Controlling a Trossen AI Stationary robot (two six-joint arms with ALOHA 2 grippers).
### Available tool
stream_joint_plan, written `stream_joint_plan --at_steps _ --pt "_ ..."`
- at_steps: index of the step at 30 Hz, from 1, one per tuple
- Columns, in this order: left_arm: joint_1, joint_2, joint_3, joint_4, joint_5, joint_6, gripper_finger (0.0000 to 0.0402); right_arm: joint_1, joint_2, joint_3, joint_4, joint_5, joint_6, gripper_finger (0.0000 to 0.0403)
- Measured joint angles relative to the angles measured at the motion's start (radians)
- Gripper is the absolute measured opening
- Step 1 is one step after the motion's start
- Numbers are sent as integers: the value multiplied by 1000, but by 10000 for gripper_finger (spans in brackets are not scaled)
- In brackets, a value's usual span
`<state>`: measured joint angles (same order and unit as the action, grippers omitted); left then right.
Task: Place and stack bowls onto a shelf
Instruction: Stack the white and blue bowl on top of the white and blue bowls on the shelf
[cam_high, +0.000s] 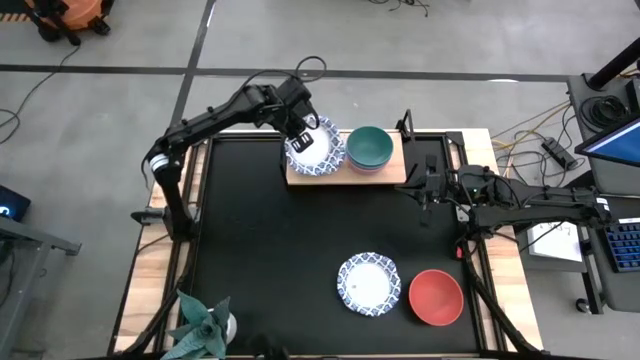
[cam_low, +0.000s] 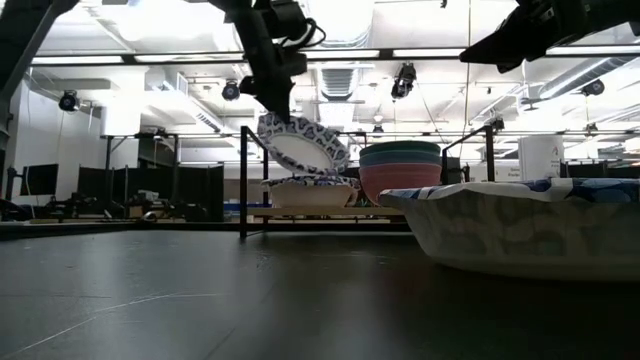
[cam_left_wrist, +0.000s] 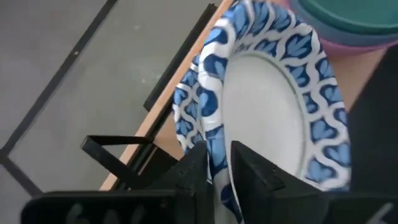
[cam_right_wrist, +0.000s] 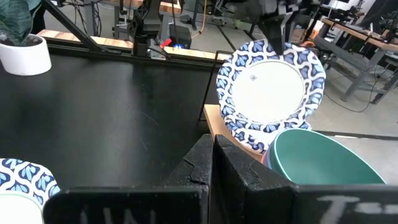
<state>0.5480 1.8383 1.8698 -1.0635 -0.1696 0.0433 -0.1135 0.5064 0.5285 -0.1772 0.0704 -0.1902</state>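
Note:
My left gripper (cam_high: 300, 131) is over the wooden shelf (cam_high: 392, 172) at the table's far edge, shut on a white bowl with a blue patterned rim (cam_low: 303, 143). That bowl hangs tilted just above a second patterned bowl (cam_low: 310, 192) resting on the shelf board. Beside them on the shelf stands a stack of green, blue and pink bowls (cam_low: 400, 166). A third patterned bowl (cam_high: 367, 284) and a red bowl (cam_high: 436, 297) sit on the table near its front edge. My right gripper (cam_right_wrist: 212, 158) is shut and hovers right of the shelf, touching nothing. My left gripper pinches the patterned bowl by its rim (cam_left_wrist: 217, 144), one finger (cam_left_wrist: 193, 171) outside and one finger (cam_left_wrist: 256, 173) inside the bowl. It comes from above, on the bowl's far left side. The bowl hangs tilted, its low edge (cam_low: 338, 163) near the bowl beneath; whether they touch, I cannot tell.
Black metal posts (cam_low: 243, 180) stand at the shelf's ends. A green spiky plant in a white pot (cam_high: 203, 327) sits at the near left corner. Open black tabletop (cam_high: 260, 240) lies between the shelf and the two bowls at the front.

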Motion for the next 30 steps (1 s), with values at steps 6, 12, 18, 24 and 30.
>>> stream_joint_plan --at_steps 6,12,18,24,30 --pt "0 23 0 36 -15 7 86 0 0 0 0 0 0 9" --pt "0 23 0 70 -15 23 117 0 0 0 0 0 -3 9" --pt "0 17 0 68 -32 27 150 0 0 0 0 0 -1 9" --pt "-1 12 2 64 -32 27 169 0 0 0 0 0 7 9" --pt "-1 11 63 -13 -34 34 171 0 0 1 0 0 6 9"
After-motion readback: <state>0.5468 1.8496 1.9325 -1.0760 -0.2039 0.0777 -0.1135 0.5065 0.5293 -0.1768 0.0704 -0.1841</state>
